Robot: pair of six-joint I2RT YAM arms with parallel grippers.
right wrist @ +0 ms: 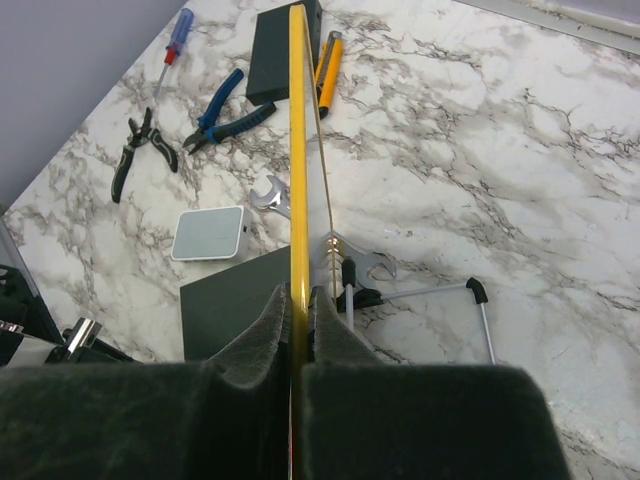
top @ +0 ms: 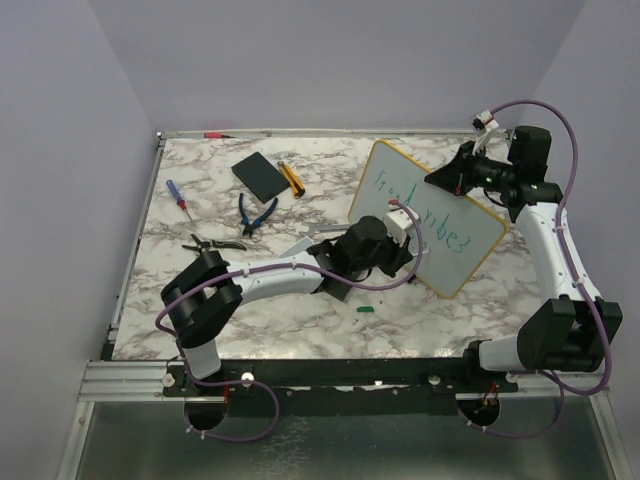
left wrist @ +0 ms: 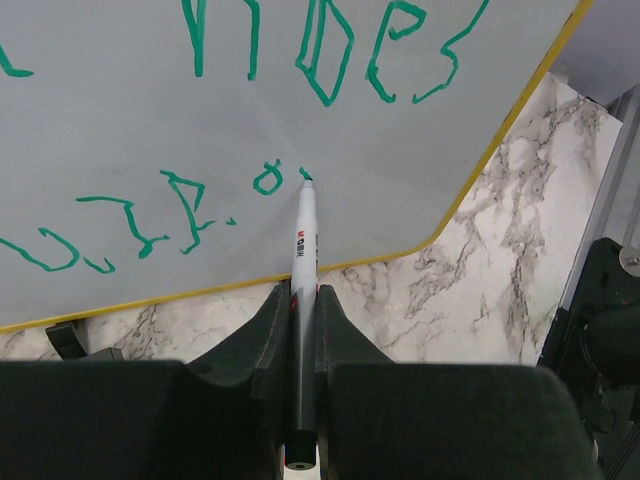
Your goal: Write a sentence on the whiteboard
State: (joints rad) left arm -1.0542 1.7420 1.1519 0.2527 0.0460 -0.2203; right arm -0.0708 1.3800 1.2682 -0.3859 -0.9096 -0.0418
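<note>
The whiteboard (top: 470,215) is sitting right of centre on the marble table (top: 430,330), propped at a tilt rather than lying flat, and most of the job is looking done. Starting at the left, a screwdriver (top: 178,195), blue-handled pliers (top: 255,212) and a black slab (top: 260,175) are lying well apart from the work.

Moving in, the left gripper (left wrist: 303,300) is reaching to the board's near edge, its fingers pinching narrow around a white marker (left wrist: 304,235). The marker's green tip is meeting the white surface at the end of a row of strokes. A green cap (top: 366,310) is lying on the table just beside that arm.

On the board the sentence (left wrist: 320,60) is showing in green. From above, one row is reading roughly "Good vibes". In the left wrist view there is a clear row ending "ibes" and, nearer the rim, a looser row that I cannot read, with the tip resting at its end.

At the far right, the right gripper (right wrist: 300,300) is clamping the board's yellow rim edge-on, steadying it.

Judging from this, the writing is nearing its close. What is remaining looks like the last strokes of that near row, then lifting the marker away.
</note>
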